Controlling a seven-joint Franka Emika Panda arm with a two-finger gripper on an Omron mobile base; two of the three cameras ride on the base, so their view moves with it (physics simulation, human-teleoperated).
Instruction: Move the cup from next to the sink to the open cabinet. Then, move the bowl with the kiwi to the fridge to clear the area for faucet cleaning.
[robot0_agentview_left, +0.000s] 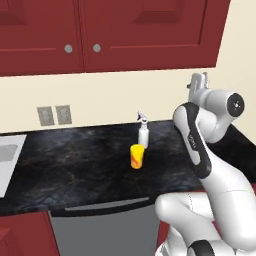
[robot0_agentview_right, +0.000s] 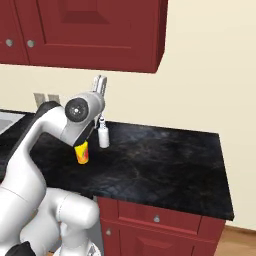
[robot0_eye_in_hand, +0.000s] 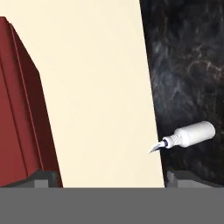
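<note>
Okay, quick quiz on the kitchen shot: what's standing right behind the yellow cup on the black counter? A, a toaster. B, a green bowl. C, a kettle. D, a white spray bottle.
D: in the left base view a small white spray bottle stands upright just behind the cup on the black counter, nearer the cream wall.

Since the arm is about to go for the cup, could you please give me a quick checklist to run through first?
1. Cup upright on the black counter: ok.
2. Gripper open and holding nothing: ok.
3. Gripper aimed at the cup: not ok; the hand view faces the wall and the spray bottle.
4. Spray bottle close behind the cup, bump risk: not ok.
5. Wall cabinet open: no; doors here are shut.
</note>
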